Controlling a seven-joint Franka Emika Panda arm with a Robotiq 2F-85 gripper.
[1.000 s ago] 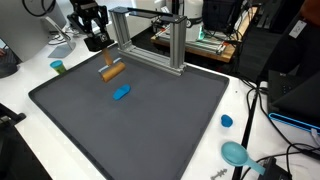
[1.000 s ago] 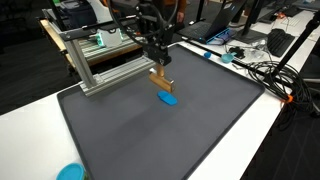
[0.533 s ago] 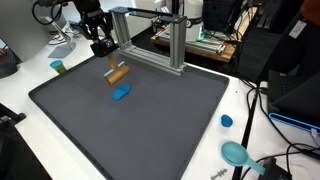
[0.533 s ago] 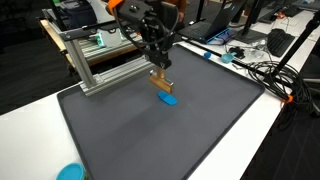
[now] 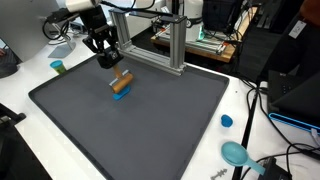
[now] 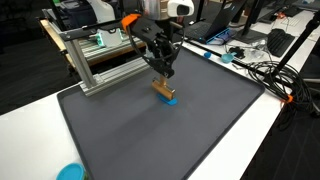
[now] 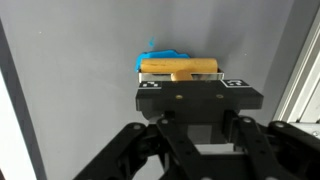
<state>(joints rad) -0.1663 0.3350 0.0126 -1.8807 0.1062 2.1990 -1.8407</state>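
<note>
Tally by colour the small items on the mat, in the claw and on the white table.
Brown: 1, wooden roller in the claw
Blue: 2, blue dough and cap
Teal-green: 2, scoop and small cup
Grey: 1, small piece near the scoop
Total: 6

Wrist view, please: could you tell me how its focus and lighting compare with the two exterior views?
Wrist view: the wooden roller and the blue dough behind it are fairly sharp; the gripper, close to the lens, is dark with little detail; the mat is evenly lit. In both exterior views: the light is soft, the mat shows no glare, and the roller and dough look small and coarse.
</note>
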